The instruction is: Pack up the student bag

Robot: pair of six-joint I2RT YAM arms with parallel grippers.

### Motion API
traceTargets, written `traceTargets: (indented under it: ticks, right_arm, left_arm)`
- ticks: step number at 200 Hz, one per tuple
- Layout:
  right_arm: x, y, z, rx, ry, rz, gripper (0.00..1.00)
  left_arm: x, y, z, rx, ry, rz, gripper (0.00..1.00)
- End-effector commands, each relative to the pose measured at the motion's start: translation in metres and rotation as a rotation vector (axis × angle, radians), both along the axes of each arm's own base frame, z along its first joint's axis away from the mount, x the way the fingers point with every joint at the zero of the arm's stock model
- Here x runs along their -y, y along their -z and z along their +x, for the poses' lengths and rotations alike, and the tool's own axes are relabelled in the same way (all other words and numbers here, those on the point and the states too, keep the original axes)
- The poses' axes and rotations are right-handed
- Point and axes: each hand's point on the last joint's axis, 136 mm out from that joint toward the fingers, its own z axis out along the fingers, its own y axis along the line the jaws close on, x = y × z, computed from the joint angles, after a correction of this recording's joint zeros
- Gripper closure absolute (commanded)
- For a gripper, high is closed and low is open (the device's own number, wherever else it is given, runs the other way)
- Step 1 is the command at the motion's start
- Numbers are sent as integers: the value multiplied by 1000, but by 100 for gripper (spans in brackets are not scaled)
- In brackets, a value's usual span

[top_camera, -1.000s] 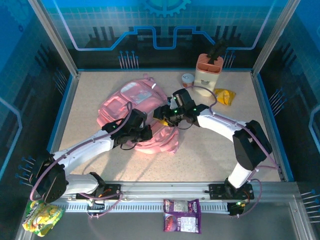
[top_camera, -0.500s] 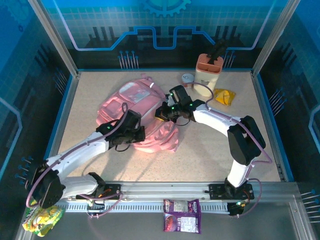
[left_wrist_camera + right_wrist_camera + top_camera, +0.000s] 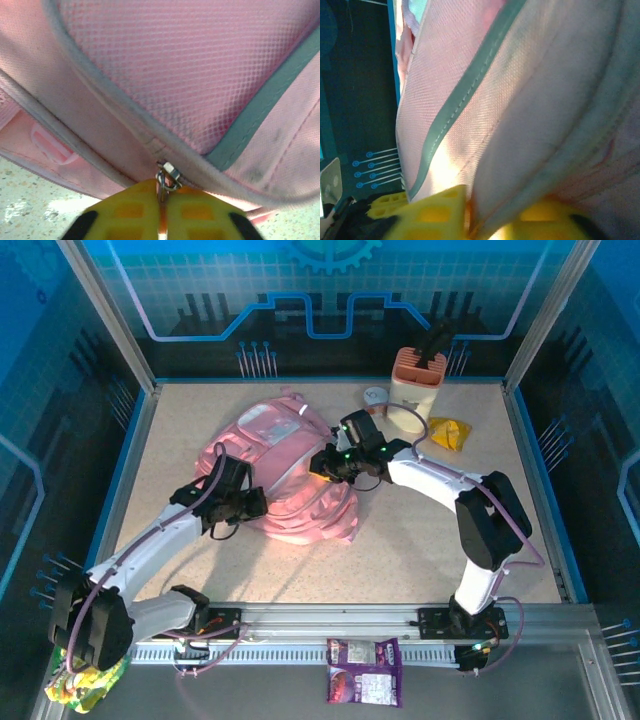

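Lying centre-left on the speckled table (image 3: pixel 420 535), the student bag (image 3: pixel 285 445), left gripper (image 3: pixel 162 196) pinching its metal zipper pull (image 3: pixel 168 173), fingers almost together, right gripper (image 3: pixel 470 212) clamping a pink fabric fold, print on the purple packet (image 3: pixel 363 672) being too small to read.

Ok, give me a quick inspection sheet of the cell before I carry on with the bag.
Surface: speckled table, nothing spilled seen.
Job's things: student bag lying mid-table between the arms.
Clutter: pen holder, round tub and yellow packet at the far right; purple packet and green-yellow packet off the table at the front.
Grippers: left gripper pinching the zipper pull; right gripper closed on a fold of the bag.
Cables: purple cable loops off the right arm near the holder; no snag seen.
Surroundings: blue enclosure panels; nothing seen amiss.
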Motion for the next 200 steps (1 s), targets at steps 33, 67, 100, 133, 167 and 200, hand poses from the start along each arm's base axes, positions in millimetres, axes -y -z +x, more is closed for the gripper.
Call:
traceTargets:
  ticks: [33,67,100,133,167,200]
  right_arm:
    - [65,-29,9,228,-10,-170,27]
    - [125,-8,35,255,40,-368,7]
    - [153,17,62,214,61,-460,0]
    - [167,32,88,219,70,-532,0]
    - [176,55,107,165,75,-537,0]
    - [183,75,117,126,80,-526,0]
  left_arm:
    - [13,-31,-16,68,12,-137,55]
    - [31,-48,-15,143,-14,-194,34]
    - [60,-55,-6,197,13,-202,22]
    - [85,-66,4,255,43,-199,10]
    - [103,-75,13,291,57,-213,1]
    - [103,-75,21,322,36,-194,1]
